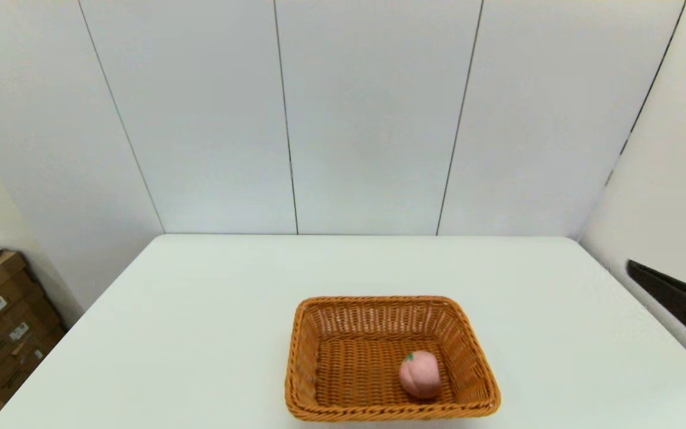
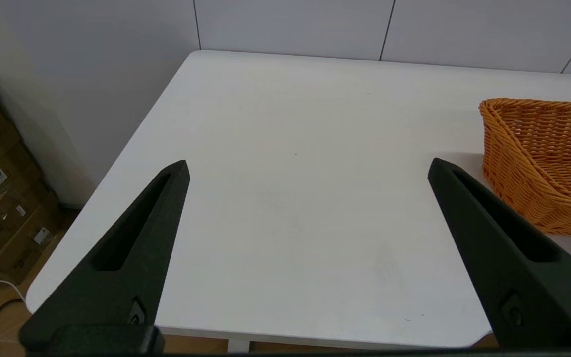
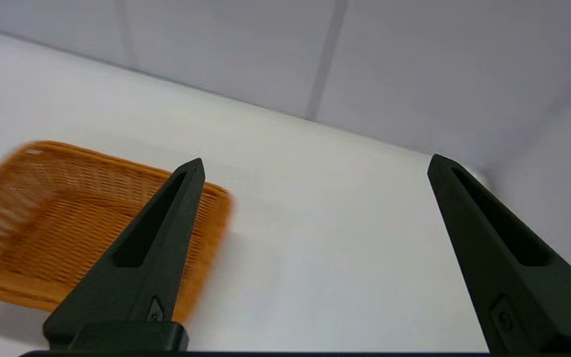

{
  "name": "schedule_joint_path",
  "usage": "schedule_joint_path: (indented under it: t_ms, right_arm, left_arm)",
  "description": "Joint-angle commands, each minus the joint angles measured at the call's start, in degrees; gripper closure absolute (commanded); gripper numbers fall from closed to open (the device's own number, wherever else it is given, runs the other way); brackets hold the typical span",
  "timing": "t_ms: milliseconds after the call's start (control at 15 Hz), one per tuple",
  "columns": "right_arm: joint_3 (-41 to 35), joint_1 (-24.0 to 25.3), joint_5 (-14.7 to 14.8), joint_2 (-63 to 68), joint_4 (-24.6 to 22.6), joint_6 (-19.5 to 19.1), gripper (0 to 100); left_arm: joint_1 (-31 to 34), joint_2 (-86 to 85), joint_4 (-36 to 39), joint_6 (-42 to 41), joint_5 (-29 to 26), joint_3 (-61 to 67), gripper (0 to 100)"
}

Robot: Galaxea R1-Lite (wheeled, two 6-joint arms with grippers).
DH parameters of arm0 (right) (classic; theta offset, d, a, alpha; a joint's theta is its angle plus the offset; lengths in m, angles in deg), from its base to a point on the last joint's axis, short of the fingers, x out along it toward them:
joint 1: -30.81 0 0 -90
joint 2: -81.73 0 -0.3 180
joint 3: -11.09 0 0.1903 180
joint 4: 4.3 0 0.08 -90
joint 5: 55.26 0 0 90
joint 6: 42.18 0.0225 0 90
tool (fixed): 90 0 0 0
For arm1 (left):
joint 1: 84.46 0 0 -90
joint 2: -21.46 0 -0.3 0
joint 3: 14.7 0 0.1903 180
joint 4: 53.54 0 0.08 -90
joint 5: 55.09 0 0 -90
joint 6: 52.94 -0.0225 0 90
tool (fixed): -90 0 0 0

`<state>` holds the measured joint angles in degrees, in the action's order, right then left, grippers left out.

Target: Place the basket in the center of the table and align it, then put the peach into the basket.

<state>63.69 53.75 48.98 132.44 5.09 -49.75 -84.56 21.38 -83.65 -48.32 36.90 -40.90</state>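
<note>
Peach (image 1: 420,374) lies inside basket (image 1: 331,333), near-centre of table (image 1: 200,310) | right gripper (image 3: 315,166) spread wide, empty, off right edge | left gripper (image 2: 308,168) spread wide, empty.

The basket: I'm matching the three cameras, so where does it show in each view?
Head view: basket low in the middle, peach inside.
Left wrist view: at the right edge, beyond the right finger.
Right wrist view: at the left, partly behind the left finger.
Shared landmark: the table's far edge at the panelled wall.
</note>
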Motion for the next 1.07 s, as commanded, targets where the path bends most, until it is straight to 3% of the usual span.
schedule_joint_path:
  t_ms: [67, 200, 467, 600, 800, 933, 1067]
  right_arm:
    - [-5.9, -16.1, -0.8, -26.6, 13.7, -2.8, 0]
    - [-6.9, -21.5, -1.3, -33.8, 15.2, -2.4, 0]
    - [-14.4, -22.8, -2.1, -43.6, 15.0, -2.0, 0]
    - [-20.8, -22.8, -9.1, -49.9, 15.3, -1.8, 0]
    - [-26.5, -22.8, -10.4, -50.8, 14.3, -0.4, 0]
    - [-28.1, -22.8, -13.9, -50.8, 14.3, 3.5, 0]
    - [-29.1, -22.8, -14.0, -50.8, 14.1, 5.4, 0]
  left_arm:
    - [0.0, 0.0, 0.0, 0.0, 0.0, 0.0, 0]
    - [0.0, 0.0, 0.0, 0.0, 0.0, 0.0, 0]
    - [0.0, 0.0, 0.0, 0.0, 0.0, 0.0, 0]
    - [0.0, 0.0, 0.0, 0.0, 0.0, 0.0, 0]
    - [0.0, 0.0, 0.0, 0.0, 0.0, 0.0, 0]
    - [0.0, 0.0, 0.0, 0.0, 0.0, 0.0, 0]
    - [0.0, 0.0, 0.1, 0.1, 0.1, 0.1, 0]
